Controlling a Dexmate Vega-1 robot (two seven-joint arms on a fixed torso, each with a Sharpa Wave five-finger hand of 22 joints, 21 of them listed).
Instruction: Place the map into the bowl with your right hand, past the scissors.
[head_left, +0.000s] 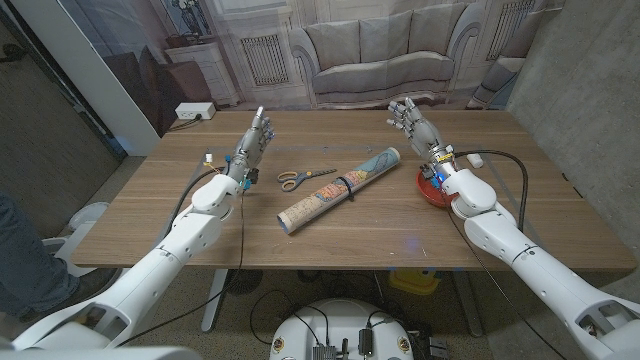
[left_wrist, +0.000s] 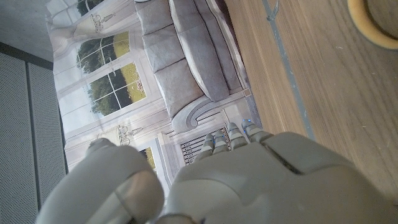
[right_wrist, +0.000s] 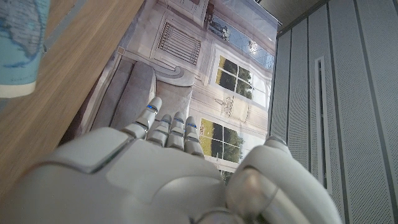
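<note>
The rolled map lies slantwise in the middle of the wooden table; one end of it is the blue-printed map in the right wrist view. Just behind its left half lie the yellow-handled scissors, whose handle shows as a yellow ring in the left wrist view. The red bowl stands right of the map, partly hidden under my right wrist. My right hand is raised behind the bowl, fingers apart and holding nothing, and appears as the right hand. My left hand stands left of the scissors, fingers straight and holding nothing, also the left hand.
A black cable loops over the table beside my right forearm. A thin cable runs by my left wrist. A white power strip lies at the far left corner. Part of a person shows at the left edge.
</note>
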